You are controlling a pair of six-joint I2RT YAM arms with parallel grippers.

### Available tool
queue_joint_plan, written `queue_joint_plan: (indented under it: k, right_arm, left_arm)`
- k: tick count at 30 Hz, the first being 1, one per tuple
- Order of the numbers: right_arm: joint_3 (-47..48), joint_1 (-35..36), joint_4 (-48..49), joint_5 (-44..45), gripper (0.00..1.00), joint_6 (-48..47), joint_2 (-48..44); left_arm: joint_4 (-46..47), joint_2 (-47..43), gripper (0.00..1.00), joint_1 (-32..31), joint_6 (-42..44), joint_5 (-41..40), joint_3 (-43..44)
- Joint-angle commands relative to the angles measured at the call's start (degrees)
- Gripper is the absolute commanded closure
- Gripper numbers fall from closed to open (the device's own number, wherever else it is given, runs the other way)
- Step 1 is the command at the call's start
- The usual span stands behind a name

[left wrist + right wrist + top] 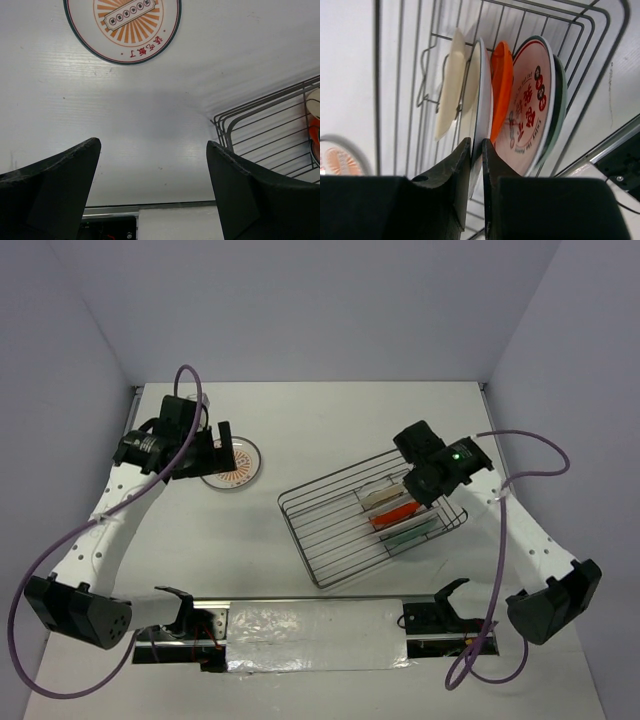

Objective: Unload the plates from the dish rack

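The dark wire dish rack (pixel 335 535) stands right of centre; it also shows in the right wrist view (pixel 410 75) and the left wrist view (pixel 265 130). In it stand on edge a cream plate (pixel 449 85), a white plate (pixel 482 85), an orange plate (pixel 501 85), a white plate with red motifs (pixel 527 105) and a teal plate (pixel 559 100). My right gripper (pixel 476 142) is shut on the white plate's rim, at the rack's right end (pixel 415 485). A white plate with orange rays (pixel 232 462) lies flat on the table. My left gripper (pixel 222 445) hangs over it, open and empty (pixel 152 145).
A metal rail with a shiny sheet (pixel 310 625) runs along the near edge between the arm bases. Grey walls close the table at the back and sides. Purple cables (pixel 520 455) loop off both arms.
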Motion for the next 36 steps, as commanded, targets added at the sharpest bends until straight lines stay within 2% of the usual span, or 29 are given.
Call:
queue_joint_plan:
  k: [1,4,7,9,10,11,12,13,15,16,17,19,20,21,24,31,32,34,35,36]
  right_arm:
    - [9.0,0.4,-3.4,4.3,1.00,1.8,-4.9]
    - [18.6,0.1,-8.0,6.0,1.00,-0.3,-3.9]
    - [26.5,0.1,-8.1,4.7,1.00,-7.7,-2.7]
    - [29.0,0.1,-7.3,3.4,1.00,-11.8,-3.1]
    - [29.3,0.1,-6.3,1.9,1.00,-14.0,-3.3]
    - [28.9,0.1,-2.1,1.0,1.00,-20.0,-3.7]
    - [27.7,0.2,2.1,-0.3,1.00,-24.1,-4.1]
    - [23.9,0.3,6.3,-4.7,1.00,-32.2,-5.7]
    - [21.2,0.1,16.3,-8.8,1.00,-38.7,-7.7]
    - [17.3,0.2,20.6,-14.9,1.00,-45.5,-8.7]
    - [15.4,0.2,28.4,-17.3,1.00,-47.6,-10.0]
    - [9.2,0.3,36.1,-21.9,1.00,-51.9,-14.3]
    - [7.7,0.2,41.9,-24.3,1.00,-52.3,-15.4]
    - [6.7,0.1,43.7,-25.1,1.00,-52.3,-16.2]
    - [6.6,0.1,46.1,-28.1,1.00,-52.6,-14.9]
    - [4.9,0.1,55.3,-34.6,1.00,-49.9,-11.2]
    - [4.8,0.1,55.7,-36.2,1.00,-49.7,-10.5]
    - [5.1,0.1,56.6,-37.5,1.00,-48.4,-8.8]
    - [5.0,0.1,57.2,-38.3,1.00,-48.1,-7.6]
    - [4.0,0.1,57.9,-39.4,1.00,-47.1,-7.0]
  left_arm:
    - [0.8,1.0,0.01,0.1,0.3,2.6,4.6]
    - [1.4,2.5,0.00,0.1,-0.3,4.5,7.4]
    - [2.7,4.6,0.00,0.1,-1.6,9.3,12.3]
    - [4.8,6.3,0.00,0.1,-3.2,18.1,14.8]
    - [8.8,6.6,0.00,0.1,-4.1,22.0,15.8]
    - [11.8,7.0,0.00,0.1,-6.8,30.4,15.4]
    - [15.4,7.1,0.00,0.1,-8.8,34.5,14.6]
    - [22.8,7.3,0.00,0.1,-10.7,37.9,12.3]
    - [29.7,7.6,0.01,0.1,-16.5,45.7,8.3]
    - [37.0,7.8,0.01,0.1,-18.2,48.4,7.0]
    - [40.1,8.1,0.01,0.1,-21.5,53.7,6.0]
    - [49.4,8.2,0.01,-0.3,-24.6,58.1,3.2]
    - [50.2,8.3,0.01,-0.7,-24.9,59.7,2.9]
    - [49.6,8.4,0.02,-1.0,-23.9,59.8,3.8]
    - [39.3,9.4,0.04,-2.1,-16.9,56.2,7.0]
    - [28.3,10.7,0.12,-3.1,-10.1,48.7,6.8]
    - [28.1,10.6,0.17,-3.0,-10.2,48.7,6.1]
    - [29.7,10.3,0.39,-3.1,-11.8,50.8,5.3]
    - [33.4,9.9,0.71,-3.1,-13.0,51.6,3.8]
    - [35.7,9.0,0.93,-3.1,-14.4,52.0,3.0]
